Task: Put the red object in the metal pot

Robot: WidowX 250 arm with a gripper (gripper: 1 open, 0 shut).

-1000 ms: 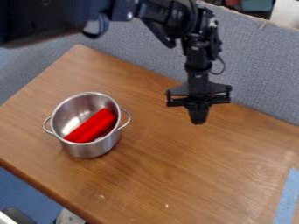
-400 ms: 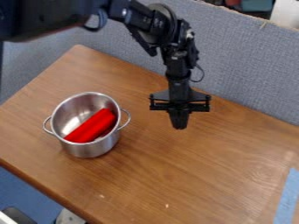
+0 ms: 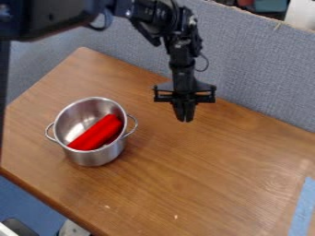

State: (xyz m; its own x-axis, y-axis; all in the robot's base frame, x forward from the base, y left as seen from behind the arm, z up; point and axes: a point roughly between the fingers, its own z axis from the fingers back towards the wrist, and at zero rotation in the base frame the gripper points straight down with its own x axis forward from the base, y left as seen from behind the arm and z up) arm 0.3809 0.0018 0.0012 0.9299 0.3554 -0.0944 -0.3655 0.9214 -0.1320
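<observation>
The red object lies tilted inside the metal pot, which stands on the wooden table at the left. My gripper hangs to the right of the pot, above the table's middle, pointing straight down with nothing in it. Its dark fingers look like two narrow tips from here, with a small gap between them. It is well apart from the pot and the red object.
The wooden table ends at a front edge at the lower left and runs on out of the frame at the right. A grey-blue partition stands right behind the table. The black arm reaches in from the top left.
The arm has swung left and a little back, carrying the gripper closer to the pot's side of the table. The red object stays in the pot.
</observation>
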